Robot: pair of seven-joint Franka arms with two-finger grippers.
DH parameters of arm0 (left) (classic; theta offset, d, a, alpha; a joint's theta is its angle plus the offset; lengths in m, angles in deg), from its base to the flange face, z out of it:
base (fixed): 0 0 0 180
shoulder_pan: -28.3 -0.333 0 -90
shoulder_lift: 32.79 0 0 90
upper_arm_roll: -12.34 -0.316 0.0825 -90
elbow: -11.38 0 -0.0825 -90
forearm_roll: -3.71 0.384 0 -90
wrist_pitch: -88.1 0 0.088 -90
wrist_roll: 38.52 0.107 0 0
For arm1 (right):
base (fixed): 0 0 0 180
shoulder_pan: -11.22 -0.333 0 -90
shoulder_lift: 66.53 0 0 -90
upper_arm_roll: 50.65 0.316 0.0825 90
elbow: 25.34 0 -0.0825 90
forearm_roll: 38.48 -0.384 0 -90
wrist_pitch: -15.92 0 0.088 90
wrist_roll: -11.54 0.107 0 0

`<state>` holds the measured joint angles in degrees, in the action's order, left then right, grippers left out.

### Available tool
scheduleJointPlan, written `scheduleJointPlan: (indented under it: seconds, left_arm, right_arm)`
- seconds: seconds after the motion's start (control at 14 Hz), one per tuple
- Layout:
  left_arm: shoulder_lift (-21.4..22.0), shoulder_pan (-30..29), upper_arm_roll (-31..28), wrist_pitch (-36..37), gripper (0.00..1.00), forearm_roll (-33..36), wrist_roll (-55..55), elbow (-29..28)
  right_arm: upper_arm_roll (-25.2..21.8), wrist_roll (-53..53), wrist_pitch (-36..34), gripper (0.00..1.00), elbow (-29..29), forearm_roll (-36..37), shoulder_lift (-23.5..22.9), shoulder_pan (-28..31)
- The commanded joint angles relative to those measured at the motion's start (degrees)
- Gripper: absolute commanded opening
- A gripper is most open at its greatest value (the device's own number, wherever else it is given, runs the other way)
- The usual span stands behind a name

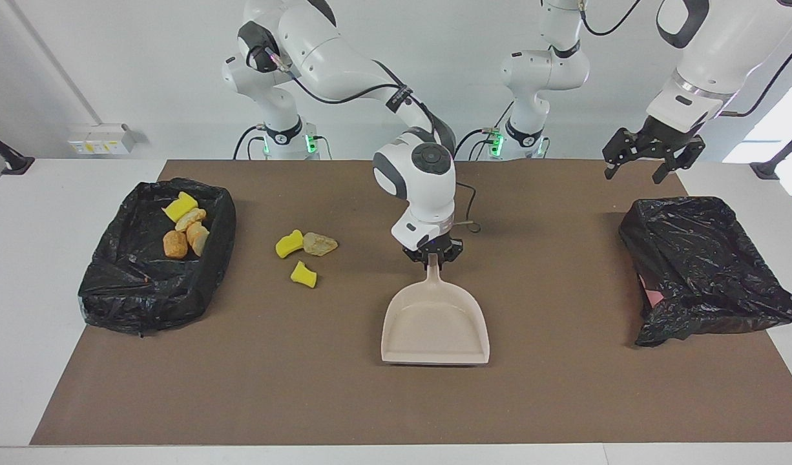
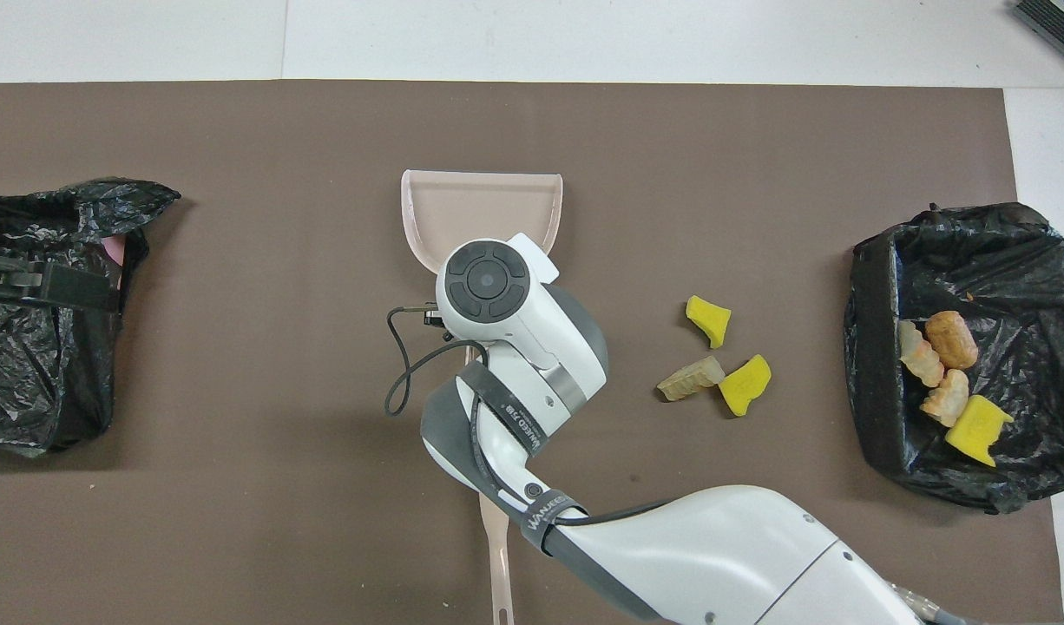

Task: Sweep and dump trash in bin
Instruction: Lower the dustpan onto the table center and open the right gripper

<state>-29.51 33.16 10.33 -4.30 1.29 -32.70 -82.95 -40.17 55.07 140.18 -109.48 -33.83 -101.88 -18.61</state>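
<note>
Three loose pieces of trash lie on the brown mat: a yellow chunk (image 1: 289,244) (image 2: 745,384), a beige lump (image 1: 320,243) (image 2: 689,378) and a second yellow chunk (image 1: 303,274) (image 2: 708,319). Several more pieces (image 1: 186,223) (image 2: 940,373) lie in the black-lined bin (image 1: 112,284) (image 2: 879,434) at the right arm's end. My right gripper (image 1: 433,256) is shut on the handle of the beige dustpan (image 1: 435,329) (image 2: 480,204). The pan lies flat mid-table, its mouth pointing away from the robots, empty. My left gripper (image 1: 651,158) (image 2: 50,286) hangs open over the other bin's edge.
A second black-lined bin (image 1: 699,265) (image 2: 37,373) stands at the left arm's end. The brush handle (image 2: 495,555) shows under the right arm, nearer to the robots than the dustpan. The mat's edge (image 1: 370,442) runs along the table's front.
</note>
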Motion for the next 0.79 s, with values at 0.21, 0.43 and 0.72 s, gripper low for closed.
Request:
scheduleJointPlan:
  seconds: [0.21, 0.43, 0.72]
  left_arm:
    - [0.41, -0.46, 0.25, 0.47, 1.00, 1.01, 0.59, 0.20]
    - [0.41, -0.55, 0.25, 0.47, 1.00, 1.01, 0.59, 0.20]
    - [0.32, 0.33, 0.34, -1.10, 1.00, 0.84, 0.33, 0.02]
  right_arm:
    - [-0.11, -0.82, -2.17, 1.00, -3.21, -0.70, 4.21, 0.82]
    - [-0.11, -0.82, -8.32, 1.00, -5.07, -1.76, 9.06, 0.91]
    - [0.68, -3.79, -11.94, 1.00, -12.95, -6.39, 17.56, 0.21]
